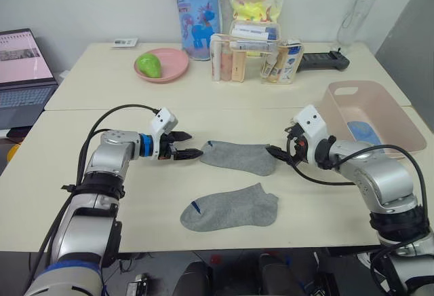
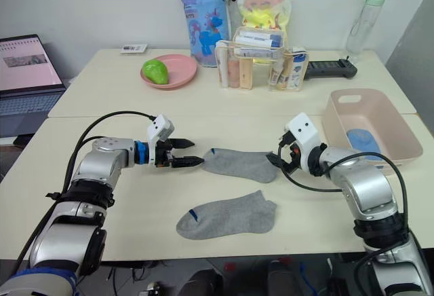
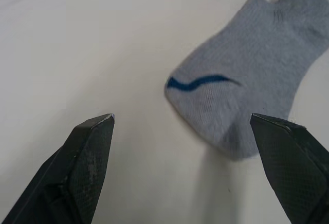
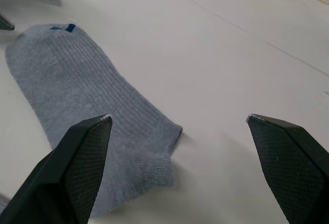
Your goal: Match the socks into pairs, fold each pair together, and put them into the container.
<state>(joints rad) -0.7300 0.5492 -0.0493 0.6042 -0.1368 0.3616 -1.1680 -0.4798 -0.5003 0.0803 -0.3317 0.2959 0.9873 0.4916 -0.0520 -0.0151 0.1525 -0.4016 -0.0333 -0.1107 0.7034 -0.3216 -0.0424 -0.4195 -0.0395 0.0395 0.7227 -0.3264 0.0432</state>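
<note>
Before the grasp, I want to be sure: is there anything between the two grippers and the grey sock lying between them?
Nothing visible. The left gripper, open, points at one end of the farther grey ankle sock, and the right gripper, open, is at its other end. Bare table lies between. The second grey sock lies nearer, apart.

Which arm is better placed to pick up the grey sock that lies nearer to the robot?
Probably the left. The near grey sock lies left of centre, and the open left pincer looks at the far one's blue-marked end. The open right pincer sits at the far grey sock too.
</note>
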